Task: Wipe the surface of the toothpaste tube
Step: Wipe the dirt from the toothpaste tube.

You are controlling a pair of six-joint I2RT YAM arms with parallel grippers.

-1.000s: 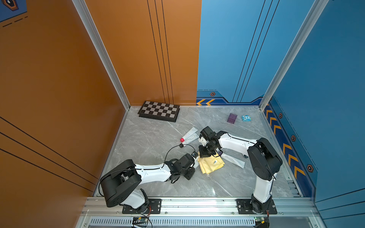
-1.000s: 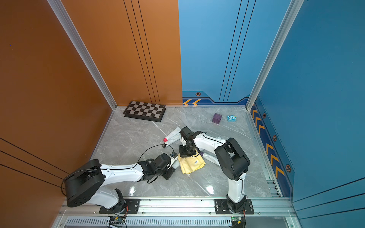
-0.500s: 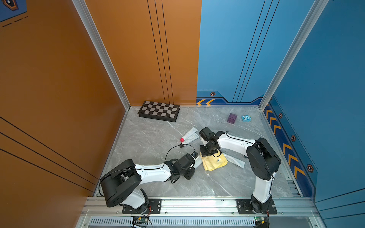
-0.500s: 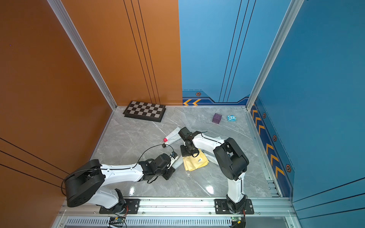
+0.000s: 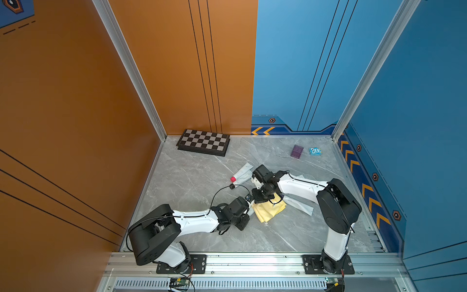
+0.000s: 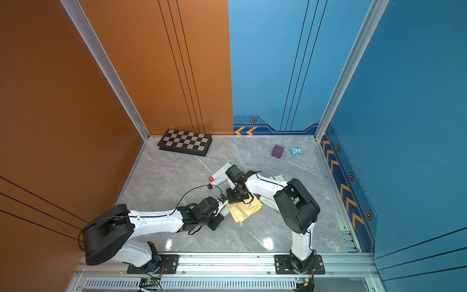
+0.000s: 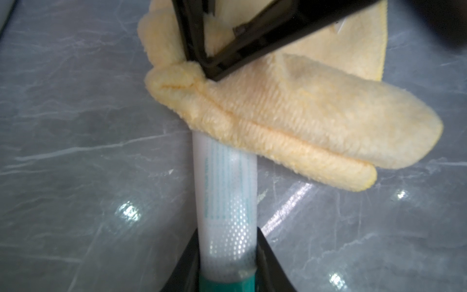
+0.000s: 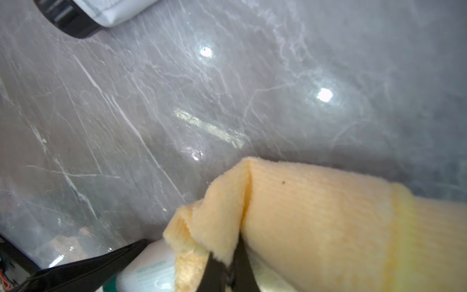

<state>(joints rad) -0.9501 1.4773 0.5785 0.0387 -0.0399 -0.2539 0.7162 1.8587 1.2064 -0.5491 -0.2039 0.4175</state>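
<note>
My L fingers [image 7: 270,268] pinch tube [image 7: 227,192] nr cap; R fingers [image 8: 217,275] clamped on cloth [image 7: 303,121] over its far end. Risk: I drag too hard, tube slips my L pinch; cloth bunches.

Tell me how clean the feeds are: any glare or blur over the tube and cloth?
Left wrist: tube and cloth fairly sharp, lamp glints only on the table beside them. Right wrist: cloth soft, two glints on the table. Both top views: sharp; a top view shows one glare patch on the table's near side.
</note>
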